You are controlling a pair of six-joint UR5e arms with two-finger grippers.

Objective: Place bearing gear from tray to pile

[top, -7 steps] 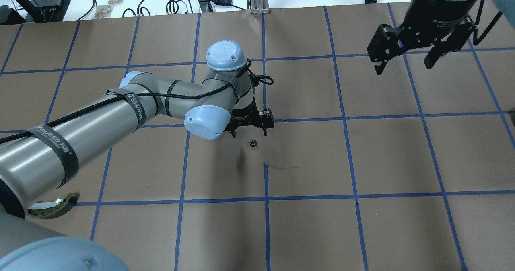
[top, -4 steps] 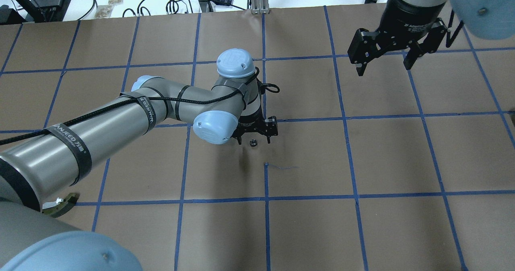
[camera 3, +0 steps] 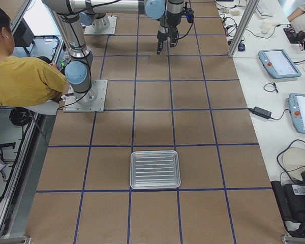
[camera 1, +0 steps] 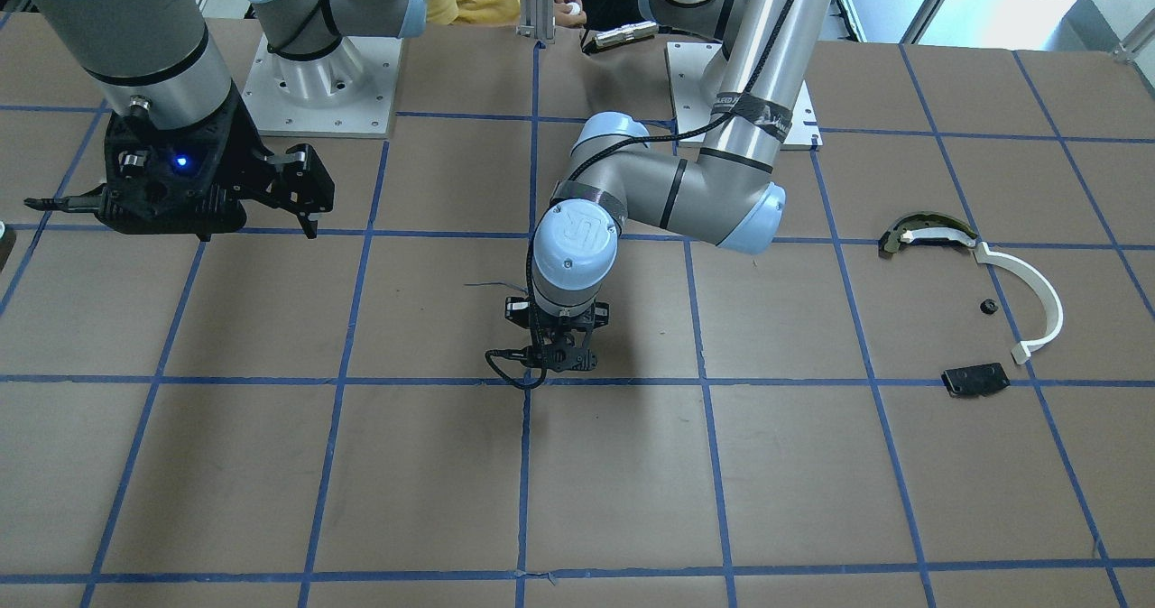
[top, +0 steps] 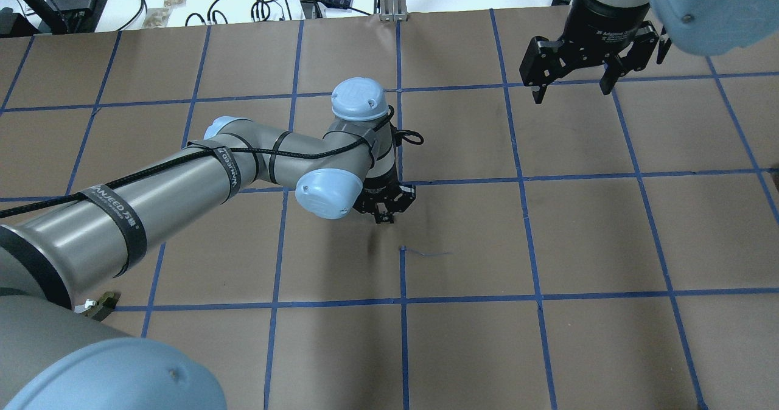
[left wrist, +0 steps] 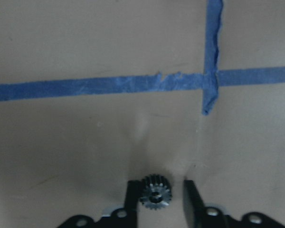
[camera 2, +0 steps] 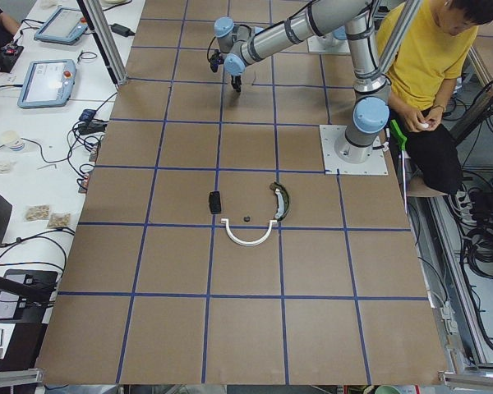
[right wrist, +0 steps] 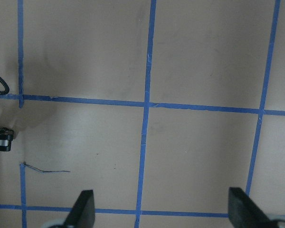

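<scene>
**A:** Left wrist first; where's the gear (left wrist: 155, 191)?

**B:** Flat on the table (left wrist: 85, 142), bore up, right between the fingers (left wrist: 132, 202) of the left gripper (left wrist: 159, 183); it sits against one finger, with a visible gap to the other; so the jaws straddle it, set narrow but not clamped

**A:** Any long axis to mind?

**B:** None, it's round; I'd judge that squeezing shut is the step in hand

**A:** Overhead?

**B:** That gripper points straight down at mid-table, low, and hides the gear; the right gripper (top: 572, 93) hangs high at the far right, jaws spread wide on nothing

**A:** Front view; which way to the pile (camera 1: 928, 229)?

**B:** Toward the robot's left, well apart from the gripper; a strip (camera 1: 1049, 306) and a plate (camera 1: 974, 380) lie in it, with a small dark part (camera 1: 988, 306) between them; the left arm is much the nearer

**A:** Side views?

**B:** From the left end the pile is near and the gripper far up the table; from the right end the tray (camera 3: 155, 169) lies well apart on the robot's right; the gear isn't in it

**A:** Right wrist?

**B:** Only table, two wide-set fingertips (right wrist: 85, 204) and part of the left gripper at the left edge; so the carry should run toward the robot's left, away from the tray
</scene>
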